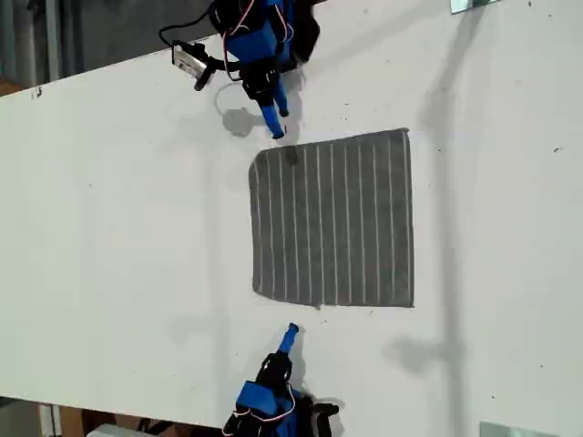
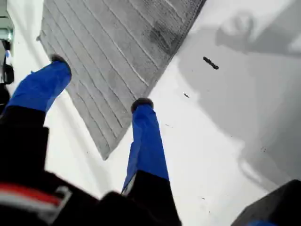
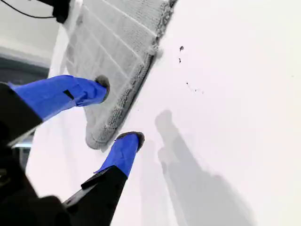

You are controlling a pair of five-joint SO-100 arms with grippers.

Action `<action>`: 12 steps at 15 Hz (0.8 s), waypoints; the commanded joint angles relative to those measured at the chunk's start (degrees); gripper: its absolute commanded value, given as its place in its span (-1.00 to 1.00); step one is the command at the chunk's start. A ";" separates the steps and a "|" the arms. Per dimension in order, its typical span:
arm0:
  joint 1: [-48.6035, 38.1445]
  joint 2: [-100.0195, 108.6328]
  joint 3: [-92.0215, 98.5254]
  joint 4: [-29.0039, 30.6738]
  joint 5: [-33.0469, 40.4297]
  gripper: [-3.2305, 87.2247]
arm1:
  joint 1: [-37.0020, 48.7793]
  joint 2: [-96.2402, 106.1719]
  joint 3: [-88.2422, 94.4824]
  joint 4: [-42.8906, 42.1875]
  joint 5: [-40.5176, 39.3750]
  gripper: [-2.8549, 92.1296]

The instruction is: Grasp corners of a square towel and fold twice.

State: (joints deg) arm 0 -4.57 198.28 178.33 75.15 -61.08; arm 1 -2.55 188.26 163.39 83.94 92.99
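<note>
The towel point(image 1: 332, 220) lies flat and folded on the white table point(image 1: 118, 228), well apart from its edges. My first gripper point(image 2: 98, 84) and my second gripper point(image 3: 121, 109) each hang partly open over 1 towel corner, holding nothing.

One towel point(image 1: 333, 220), two blue grippers, perhaps four corners.
</note>
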 commanded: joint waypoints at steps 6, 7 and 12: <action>-15.91 0.26 -0.18 0.53 -29.36 -0.66 | 1.76 0.00 3.16 -1.58 -6.68 -0.42; -15.56 0.26 -0.18 0.53 -29.79 -0.66 | 1.67 0.00 2.72 -1.49 -6.68 -0.44; -7.56 0.26 0.18 -0.09 -39.64 -0.56 | 3.96 -3.69 -3.60 -5.19 -11.51 -0.39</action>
State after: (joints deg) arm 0 -13.62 198.28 178.42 75.41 -98.61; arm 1 -1.85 186.59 166.64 77.70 84.64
